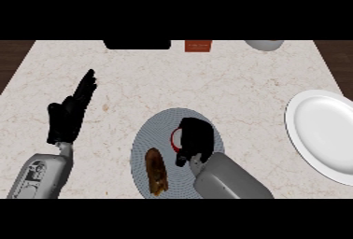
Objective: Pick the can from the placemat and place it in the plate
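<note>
Can: on the placemat, beyond its middle. Only a red-and-white sliver shows past the hand, so I cannot tell whether it stands upright.
Right hand: over the can from the right, fingers curled round it. How much of the can they cover is hidden.
Grip risk: if the hold is mostly on one side, the can could tip or slip free as it is lifted.
Brown loaf-like item: on the near part of the placemat, just beside the hand. A low lift or a dragged wrist could knock it.
Plate: well apart at the right, partly cut off by the view's edge. A short carry could set the can on its rim, or on the desk.
Left hand: resting at the left with straight fingers, out of the carry path.
</note>
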Controlling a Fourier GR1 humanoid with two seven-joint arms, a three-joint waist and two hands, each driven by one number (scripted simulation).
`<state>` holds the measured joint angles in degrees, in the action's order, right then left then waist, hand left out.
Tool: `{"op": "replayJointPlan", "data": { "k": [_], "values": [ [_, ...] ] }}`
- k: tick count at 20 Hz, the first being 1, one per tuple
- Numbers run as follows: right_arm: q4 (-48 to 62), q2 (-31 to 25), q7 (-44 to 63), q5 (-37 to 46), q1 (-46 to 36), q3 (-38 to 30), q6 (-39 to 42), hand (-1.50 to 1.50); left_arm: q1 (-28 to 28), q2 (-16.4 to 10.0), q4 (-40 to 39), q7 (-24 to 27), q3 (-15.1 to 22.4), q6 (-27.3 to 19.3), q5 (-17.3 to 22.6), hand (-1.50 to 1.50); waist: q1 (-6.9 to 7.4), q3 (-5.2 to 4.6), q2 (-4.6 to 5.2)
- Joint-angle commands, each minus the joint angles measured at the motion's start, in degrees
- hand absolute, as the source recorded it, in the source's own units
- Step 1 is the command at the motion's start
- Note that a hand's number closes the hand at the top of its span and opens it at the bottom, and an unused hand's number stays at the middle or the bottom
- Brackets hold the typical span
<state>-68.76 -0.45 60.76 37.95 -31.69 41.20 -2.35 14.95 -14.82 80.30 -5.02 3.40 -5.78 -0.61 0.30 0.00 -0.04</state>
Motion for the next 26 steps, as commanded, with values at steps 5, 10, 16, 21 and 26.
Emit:
{"op": "replayJointPlan", "data": {
  "k": [5, 10, 16, 21, 26],
  "values": [
    [0.5, 0.4, 3.4, 3.9, 0.2, 1.3, -5.2, 1.50, -3.2, 1.3, 0.9, 3.0, -1.0, 0.7, -1.5, 0.00, 0.17, 0.00, 0.01],
    [-9.5, -24.2, -15.7, 2.2, 13.7, -5.1, -4.3, 1.50, -2.7, 0.3, 1.0, -0.7, -2.7, -0.5, -0.7, 0.00, -4.54, 0.22, -0.92],
    [-8.1, -41.3, -30.6, -1.5, 15.1, -15.5, -8.1, 1.50, -3.4, -0.7, 0.5, -0.6, -5.1, -2.2, -0.7, 0.00, -9.08, 0.60, -1.47],
    [-10.5, -49.5, -47.5, -8.9, 17.1, -25.3, -15.2, 1.50, -4.9, -1.2, 0.7, 0.0, -5.7, -1.7, -0.3, 0.00, -9.60, 0.83, -1.70],
    [-11.0, -53.9, -66.4, -19.7, 21.4, -33.1, -16.4, 1.50, -5.5, -0.6, 1.5, -0.2, -5.5, -1.8, 0.0, 0.00, -8.88, 0.84, -1.38]
  ]
}}
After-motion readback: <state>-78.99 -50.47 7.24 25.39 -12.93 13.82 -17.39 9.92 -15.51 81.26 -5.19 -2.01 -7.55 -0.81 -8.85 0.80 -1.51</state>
